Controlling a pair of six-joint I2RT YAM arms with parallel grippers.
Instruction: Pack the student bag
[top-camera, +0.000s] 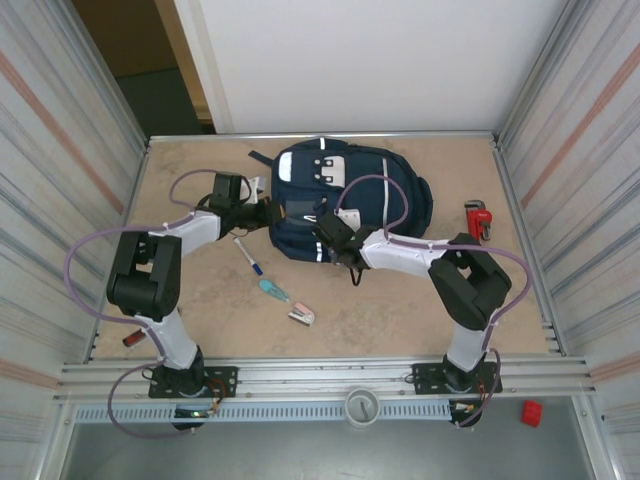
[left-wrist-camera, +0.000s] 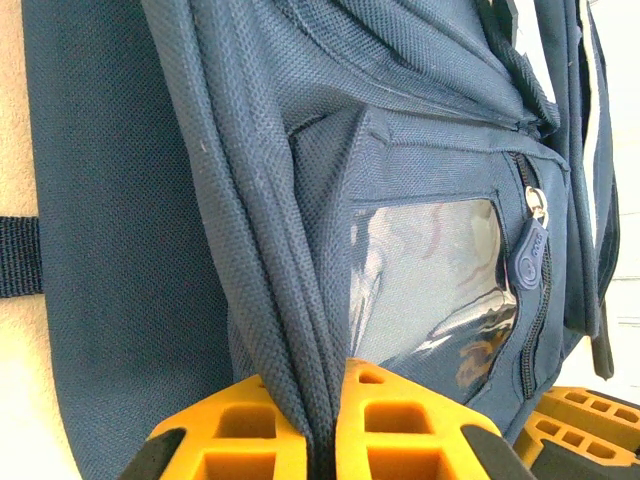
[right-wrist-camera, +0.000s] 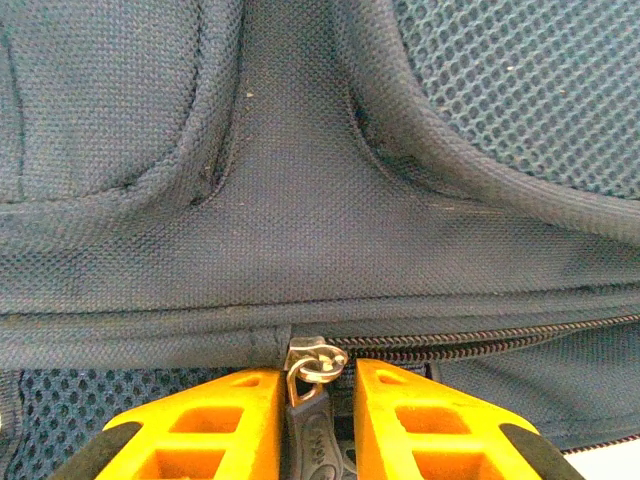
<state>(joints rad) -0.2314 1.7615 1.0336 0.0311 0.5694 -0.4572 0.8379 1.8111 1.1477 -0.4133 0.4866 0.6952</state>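
At the left, my left claw (left-wrist-camera: 325, 405) was clamped on a ridge of cloth at the side of the large navy blue fabric backpack (top-camera: 350, 195). The bag lay flat at the far middle of the tan tabletop (top-camera: 420, 300), close to the back wall. Nothing looked packed yet, I judged: the blue-tipped white pen (top-camera: 249, 256), the teal plastic piece (top-camera: 272, 291) and the pink-and-white stapler-like thing (top-camera: 301, 317) (I couldn't make it out better) lay loose just in front of the bag, between my arms. My right claw (right-wrist-camera: 318, 400) was pinched on the dark grey rubber zipper pull (right-wrist-camera: 313, 362), with the teeth to its right meshed, so opening had to come first. Further right, the red metal pipe wrench (top-camera: 478, 218) lay near the ribbed right wall (top-camera: 570, 200), and there was bare table in front of it for drawing the zipper along.
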